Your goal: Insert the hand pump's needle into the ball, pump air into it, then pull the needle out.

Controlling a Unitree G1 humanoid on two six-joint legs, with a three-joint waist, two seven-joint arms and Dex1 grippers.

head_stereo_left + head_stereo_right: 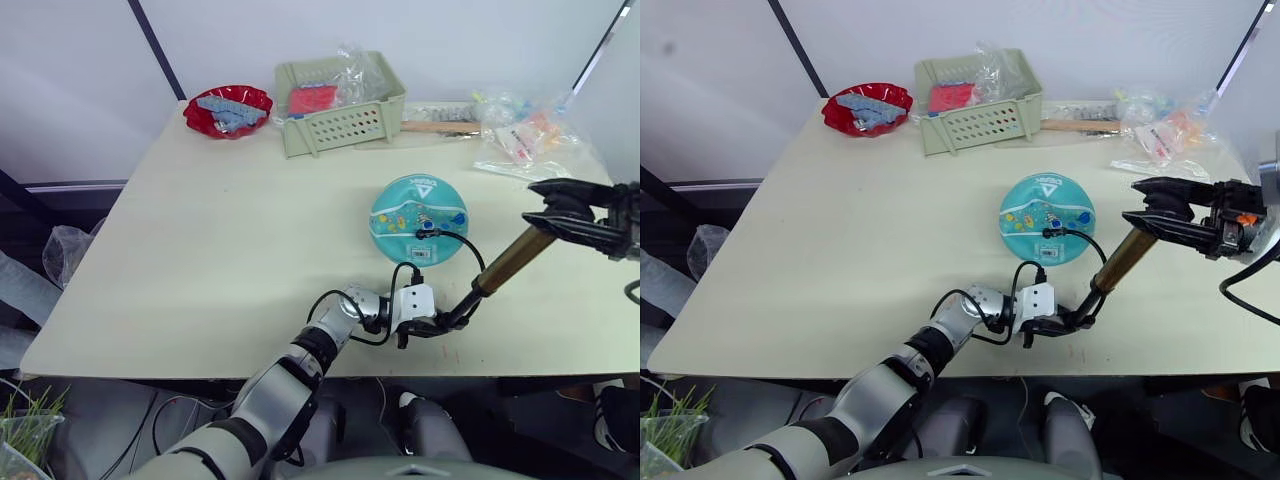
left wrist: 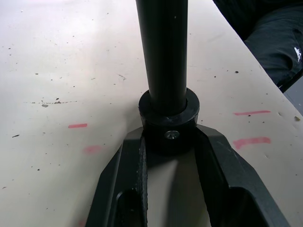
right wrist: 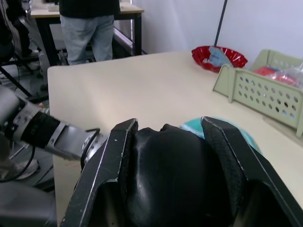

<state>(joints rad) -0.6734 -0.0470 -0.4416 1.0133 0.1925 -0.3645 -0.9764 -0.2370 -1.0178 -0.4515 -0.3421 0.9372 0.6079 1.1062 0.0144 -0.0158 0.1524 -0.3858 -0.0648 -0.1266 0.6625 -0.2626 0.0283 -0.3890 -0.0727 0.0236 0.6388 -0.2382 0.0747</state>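
The teal ball (image 1: 419,218) rests on the table (image 1: 220,250), right of centre. The needle's black angled fitting (image 1: 426,227) sits on top of the ball; the pin itself is hidden. A thin black hose (image 1: 470,250) loops from the fitting down to the hand pump (image 1: 510,265), whose bronze barrel leans up to the right. My left gripper (image 1: 443,322) is shut on the pump's black lower end cap (image 2: 168,125) near the table's front edge. My right gripper (image 1: 537,205) is shut on the pump's black top handle (image 3: 170,175), to the right of the ball.
A red bowl (image 1: 228,108) and a green basket (image 1: 340,105) stand at the back of the table. A wooden stick (image 1: 440,127) and plastic bags (image 1: 525,135) lie at the back right. A person (image 3: 90,23) stands beyond the table in the right wrist view.
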